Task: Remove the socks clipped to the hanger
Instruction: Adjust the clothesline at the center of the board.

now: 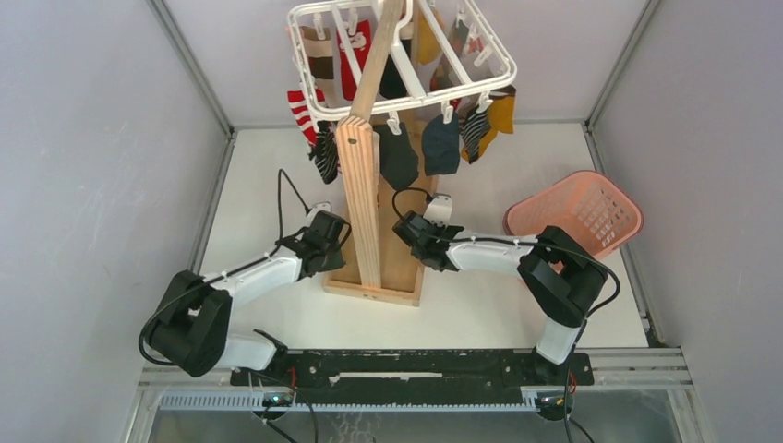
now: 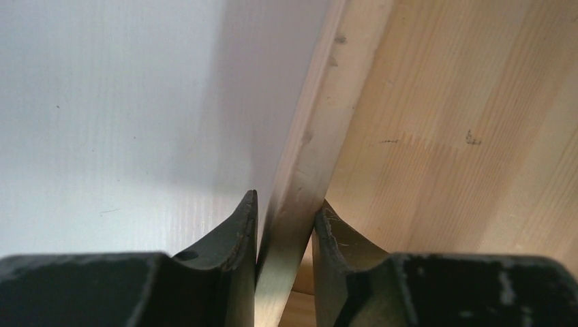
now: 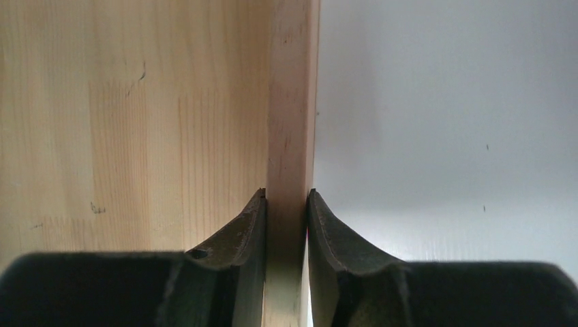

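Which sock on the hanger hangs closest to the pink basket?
The mustard yellow sock at the hanger's front right corner; the others hang farther left.

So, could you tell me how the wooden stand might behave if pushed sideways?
The wooden stand looks stiff, being solid boards. It is probably top-heavy and apt to tip, with the hanger hung high over a narrow base. The left hand and right hand pinching its base edges likely steady it.
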Robot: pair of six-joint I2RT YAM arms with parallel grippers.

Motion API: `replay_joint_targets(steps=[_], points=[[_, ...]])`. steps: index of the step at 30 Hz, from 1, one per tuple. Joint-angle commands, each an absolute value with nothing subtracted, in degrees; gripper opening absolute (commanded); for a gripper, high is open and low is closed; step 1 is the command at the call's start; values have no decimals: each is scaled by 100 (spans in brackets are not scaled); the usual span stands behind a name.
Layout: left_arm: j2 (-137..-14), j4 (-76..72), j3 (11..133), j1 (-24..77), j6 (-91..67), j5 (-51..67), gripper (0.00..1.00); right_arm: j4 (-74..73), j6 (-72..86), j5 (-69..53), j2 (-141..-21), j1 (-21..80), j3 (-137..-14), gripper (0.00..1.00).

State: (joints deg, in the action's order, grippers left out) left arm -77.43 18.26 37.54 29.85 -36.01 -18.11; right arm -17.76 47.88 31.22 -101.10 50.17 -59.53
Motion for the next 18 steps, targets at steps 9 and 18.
replay_joint_targets(steps=[9, 18], points=[[-8651, 1020, 4972, 2188, -4079, -2613, 0, -2997, 6316, 2635, -9150, 6419, -5856, 0], [-8547, 1524, 5499, 1719, -3752, -2624, 20, -3117, 6023, 3129, -8732, 6633, -5880, 36]])
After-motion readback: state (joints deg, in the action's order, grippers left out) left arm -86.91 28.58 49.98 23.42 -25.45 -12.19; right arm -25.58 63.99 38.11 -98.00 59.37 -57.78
